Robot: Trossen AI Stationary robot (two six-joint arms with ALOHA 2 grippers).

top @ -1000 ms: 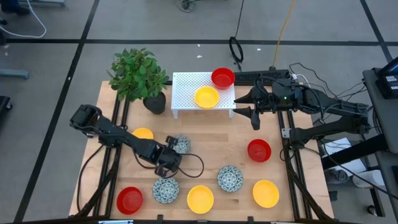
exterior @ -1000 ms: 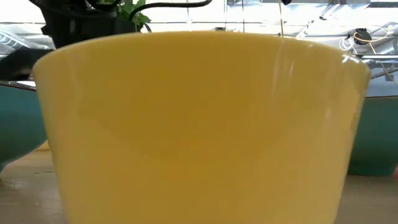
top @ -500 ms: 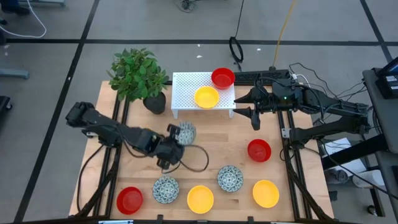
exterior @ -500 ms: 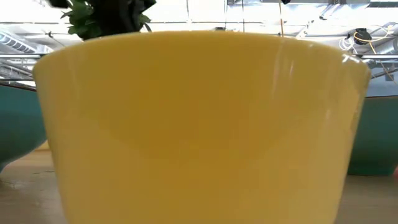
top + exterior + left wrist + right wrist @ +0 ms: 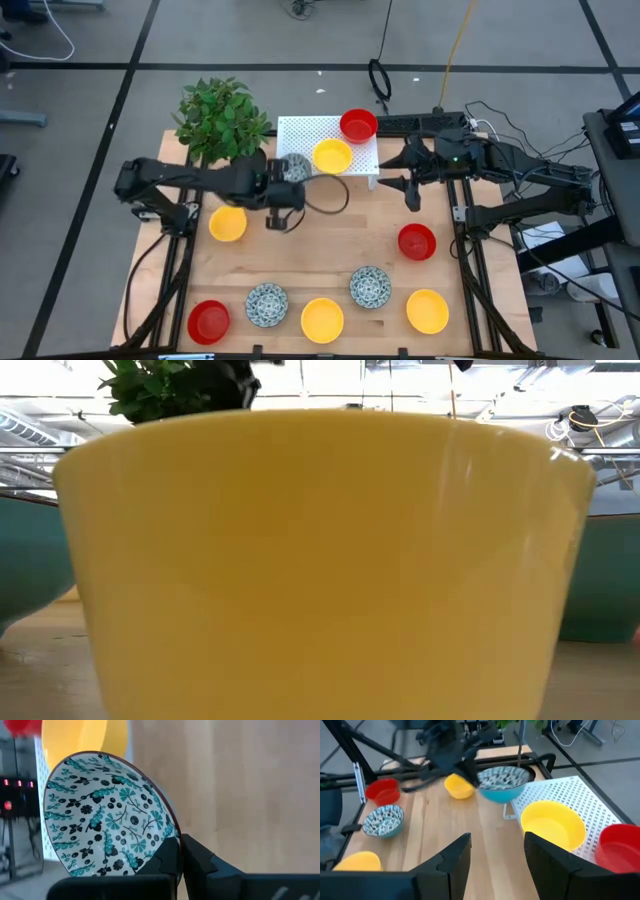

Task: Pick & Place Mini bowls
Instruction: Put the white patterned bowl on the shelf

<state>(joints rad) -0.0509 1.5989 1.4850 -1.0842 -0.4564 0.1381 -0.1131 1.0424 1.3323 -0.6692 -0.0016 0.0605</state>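
My left gripper is shut on a white bowl with blue-green speckles and holds it in the air beside the near left corner of the white perforated rack. A yellow bowl and a red bowl sit on that rack. On the table rest two more speckled bowls, three yellow bowls and two red bowls. My right gripper hangs open, to the right of the rack. My left gripper pinches the speckled bowl's rim, one finger inside the bowl and one finger outside. The fingers come at it from the near left side. The bowl is lifted clear of the table, its mouth facing up.
A potted plant stands at the far left, close behind my left arm. In the low view one yellow bowl fills nearly the whole picture. Bare wood lies in the table's middle. Cables and frame rails run along the table's right side.
My left gripper has carried the speckled bowl from the table's middle toward the far edge, up to the rack's near left corner, lifted clear. The arm has swung off the yellow bowl at the left, which now shows whole.
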